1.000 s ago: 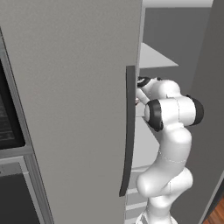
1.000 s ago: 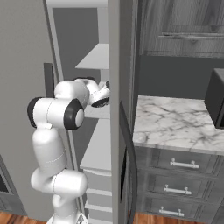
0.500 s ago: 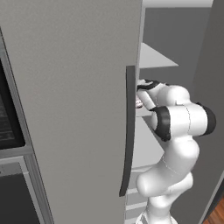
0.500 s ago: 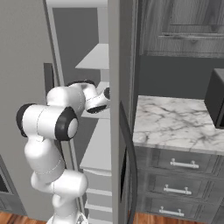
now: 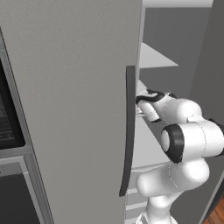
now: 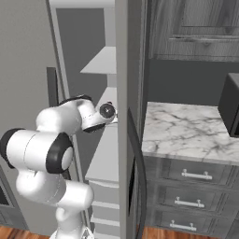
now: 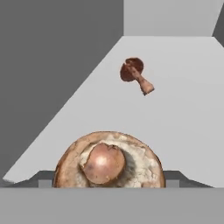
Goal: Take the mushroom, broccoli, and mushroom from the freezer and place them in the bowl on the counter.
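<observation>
Freezer (image 5: 70, 109) stands open, its plain light grey door swung out toward the base cameras, long dark bar handle (image 5: 128, 131) running down its edge. No brand, label or writing readable on it, nor on anything else.

Arm reaches in past the door edge at mid height, over a white shelf (image 7: 183, 127) — wrist and hand go between door and cabinet wall in both base views, so the jaws themselves are hidden there.

Hand view looks along that shelf. Large mushroom (image 7: 109, 162) sits right at the bottom of the view, close to the camera, lying cap-down: pale underside up, rounded brown stem stub in the middle, brown rim around it. It lies between the finger tips (image 7: 44, 178), whose dark ends just show to either side of it. Jaws stand wide, near full spread; whether the pads touch the cap I cannot tell.

Second mushroom (image 7: 135, 75) — smaller in view, dark brown cap, pale stem pointing lower right — lies farther back on the same shelf, well apart from the first.

Right base view: white marble surface (image 6: 186, 133) with grey veins beside the freezer, over dark drawers with silver bar handles. Black appliance corner (image 6: 230, 103) sits at its right end.
</observation>
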